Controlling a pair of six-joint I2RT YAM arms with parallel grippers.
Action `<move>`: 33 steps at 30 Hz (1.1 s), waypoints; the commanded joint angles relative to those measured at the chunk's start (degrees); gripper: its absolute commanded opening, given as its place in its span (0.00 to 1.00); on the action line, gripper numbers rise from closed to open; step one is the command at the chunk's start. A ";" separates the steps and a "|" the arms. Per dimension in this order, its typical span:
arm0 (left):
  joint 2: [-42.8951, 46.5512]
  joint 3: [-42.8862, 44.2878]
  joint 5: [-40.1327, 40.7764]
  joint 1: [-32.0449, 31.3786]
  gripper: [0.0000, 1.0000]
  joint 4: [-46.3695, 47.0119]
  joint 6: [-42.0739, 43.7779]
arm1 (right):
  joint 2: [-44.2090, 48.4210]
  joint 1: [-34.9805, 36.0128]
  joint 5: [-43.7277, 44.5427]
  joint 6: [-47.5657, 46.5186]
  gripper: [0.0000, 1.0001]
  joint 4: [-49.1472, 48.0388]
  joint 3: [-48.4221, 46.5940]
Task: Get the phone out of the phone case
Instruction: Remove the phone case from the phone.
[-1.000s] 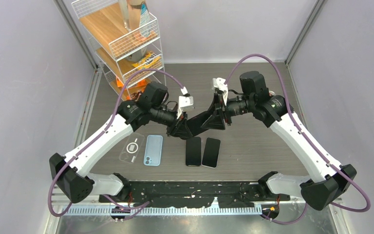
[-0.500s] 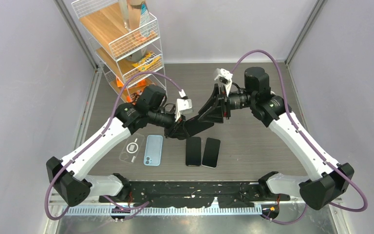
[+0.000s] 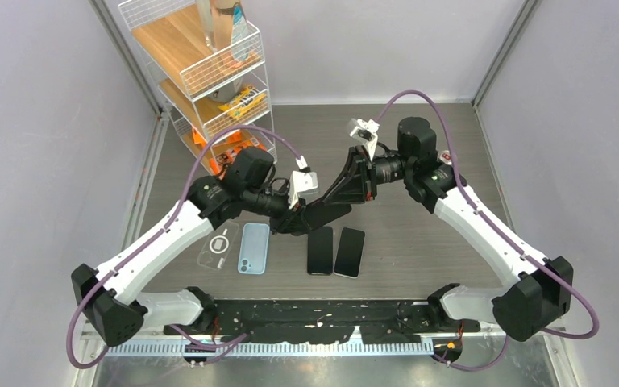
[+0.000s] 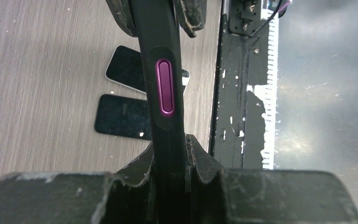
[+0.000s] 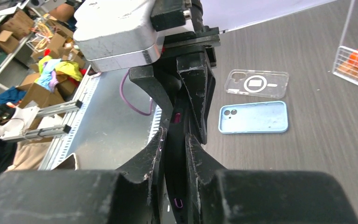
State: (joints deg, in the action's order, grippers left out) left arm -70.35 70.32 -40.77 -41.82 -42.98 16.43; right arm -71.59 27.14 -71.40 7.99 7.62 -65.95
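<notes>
Mid-frame from above, the left gripper [image 3: 297,216] and right gripper [image 3: 345,192] each pinch the black case [image 3: 322,213] tight. Both wrist views show its magenta buttons [image 4: 164,87]; right wrist also shows a clear case [image 5: 257,84] and blue case [image 5: 254,116] at right.

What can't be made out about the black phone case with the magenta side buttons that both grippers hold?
- Whether a phone is inside the black phone case: both wrist views show only its edge; in the top view the left gripper and right gripper cover it.
- White wire shelf rack: top cut by the top view's edge; its orange packets are too small to read.
</notes>
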 commanded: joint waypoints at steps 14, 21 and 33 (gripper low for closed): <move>3.42 1.32 19.13 -7.38 0.00 -0.37 20.33 | -2.00 0.10 -8.04 21.70 0.06 -25.05 8.29; 3.18 3.00 24.55 -10.41 0.00 -3.27 23.78 | -3.63 0.56 -9.53 21.77 0.05 -24.31 7.07; 2.24 4.42 29.13 -13.14 0.00 -4.52 25.19 | -5.57 1.33 -10.61 21.60 0.05 -23.62 6.17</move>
State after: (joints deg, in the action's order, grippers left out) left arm -68.07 71.40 -11.29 -52.38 -49.17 32.32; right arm -76.55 27.79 -80.51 24.32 -17.76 -56.90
